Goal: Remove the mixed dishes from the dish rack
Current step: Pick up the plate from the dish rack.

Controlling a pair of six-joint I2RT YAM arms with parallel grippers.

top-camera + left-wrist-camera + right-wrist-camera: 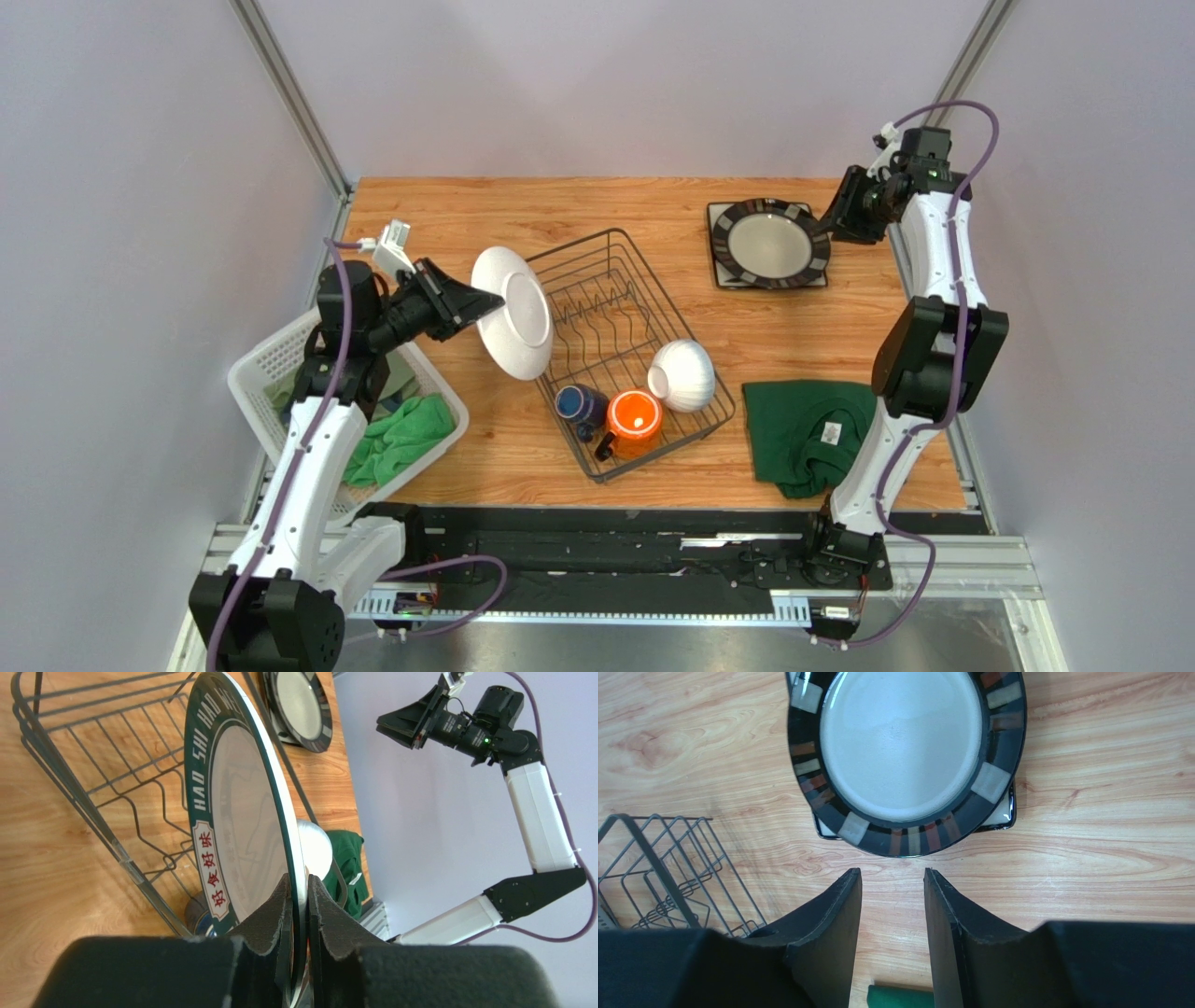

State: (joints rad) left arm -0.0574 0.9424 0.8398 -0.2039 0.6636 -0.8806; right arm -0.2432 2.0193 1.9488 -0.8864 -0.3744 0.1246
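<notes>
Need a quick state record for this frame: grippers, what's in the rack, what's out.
left gripper: shut on lettered plate, held on edge at left side of rack
right gripper: open, empty, near dark-rimmed plate
in rack: bowl, orange mug, blue mug
out of rack: dark-rimmed plate on square plate
other: cloth, basket

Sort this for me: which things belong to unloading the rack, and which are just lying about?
Job: dish rack, lettered-rim plate in the left gripper, white bowl, orange mug, blue mug, stacked plates already out.
Lying about: green cloth, white basket with a second cloth.
</notes>
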